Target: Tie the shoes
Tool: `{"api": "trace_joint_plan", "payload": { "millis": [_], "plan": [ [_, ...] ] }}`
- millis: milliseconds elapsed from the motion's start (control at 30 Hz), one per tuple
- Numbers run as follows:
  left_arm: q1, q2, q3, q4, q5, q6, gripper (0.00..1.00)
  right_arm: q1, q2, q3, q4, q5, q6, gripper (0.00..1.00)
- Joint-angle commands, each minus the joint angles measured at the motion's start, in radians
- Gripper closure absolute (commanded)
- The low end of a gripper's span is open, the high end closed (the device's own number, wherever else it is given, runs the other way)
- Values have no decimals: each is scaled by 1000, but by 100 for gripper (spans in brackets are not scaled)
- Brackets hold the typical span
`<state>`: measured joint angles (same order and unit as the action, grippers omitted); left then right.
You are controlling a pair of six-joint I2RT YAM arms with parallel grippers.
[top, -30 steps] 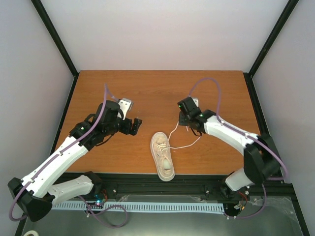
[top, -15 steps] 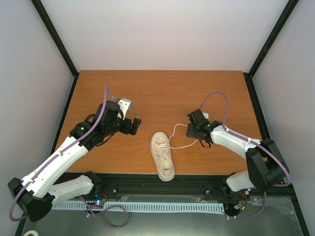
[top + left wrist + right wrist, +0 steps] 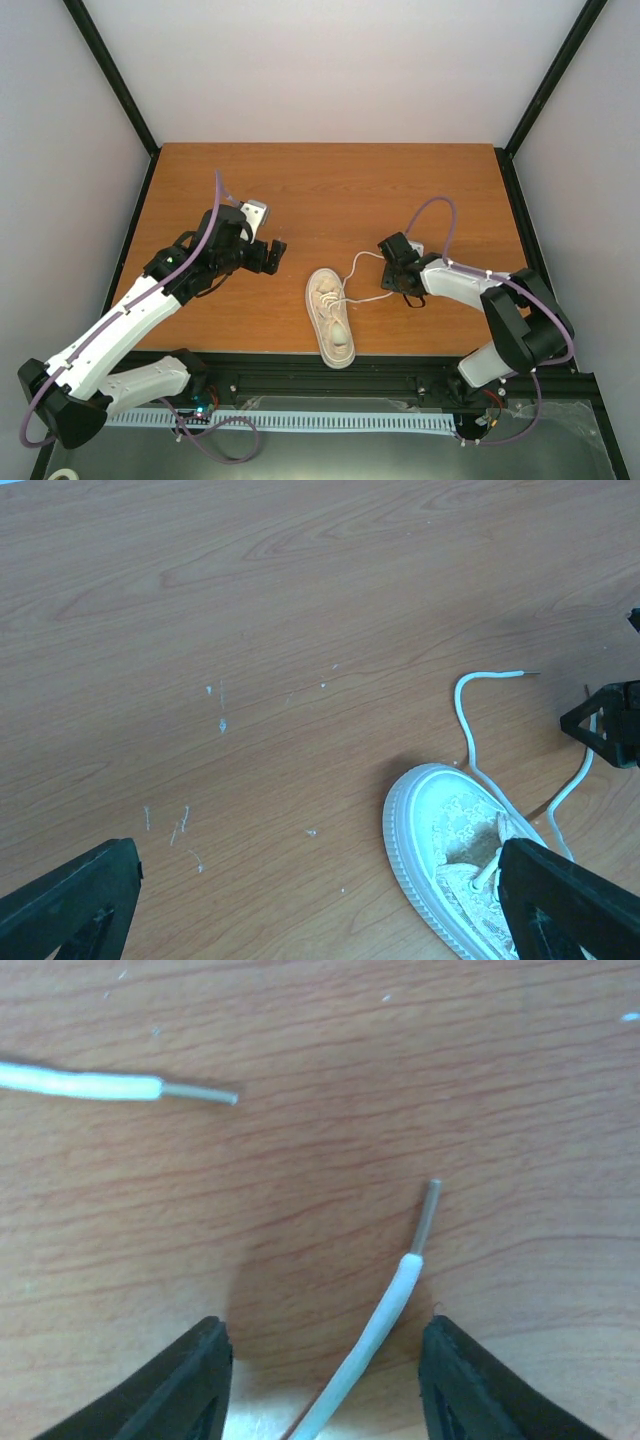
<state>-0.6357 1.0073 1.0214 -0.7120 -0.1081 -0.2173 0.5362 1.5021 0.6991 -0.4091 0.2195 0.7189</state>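
Sneaker (image 3: 331, 320) lies untied on the table (image 3: 330, 180) by the near edge, roughly midway between the arms. Both laces (image 3: 372, 296) trail right to your right gripper (image 3: 325, 1355), which is low over the wood, jaws apart, gripping nothing. One lace end (image 3: 400, 1280) lies in the gap, touching neither finger. The other tip (image 3: 100, 1086) sits off to the side. Your left gripper (image 3: 275, 252) is wide open and empty, left of the sneaker.
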Motion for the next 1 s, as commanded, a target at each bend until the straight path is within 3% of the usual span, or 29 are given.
{"api": "trace_joint_plan", "payload": {
  "millis": [0,100,233,367,500,767,967],
  "plan": [
    [2,2,16,-16,-14,-16,0,-1,44,-7,39,33,18,52],
    [2,-2,14,-10,-16,-22,0,-1,71,-10,60,27,15,67],
    [2,-3,15,-9,11,-89,0,-1,64,-3,73,-3,-3,96],
    [-3,-41,-44,111,158,-224,0,-1,-73,12,24,-16,-19,97],
    [-44,-48,-206,462,341,-270,0,0,-277,48,-28,-57,-46,97],
    [-181,157,-338,887,495,-156,4,-1,-491,180,-58,-216,-69,97],
    [-216,309,-330,977,536,-100,5,-1,-510,226,-54,-277,-62,97]
  ]
}}
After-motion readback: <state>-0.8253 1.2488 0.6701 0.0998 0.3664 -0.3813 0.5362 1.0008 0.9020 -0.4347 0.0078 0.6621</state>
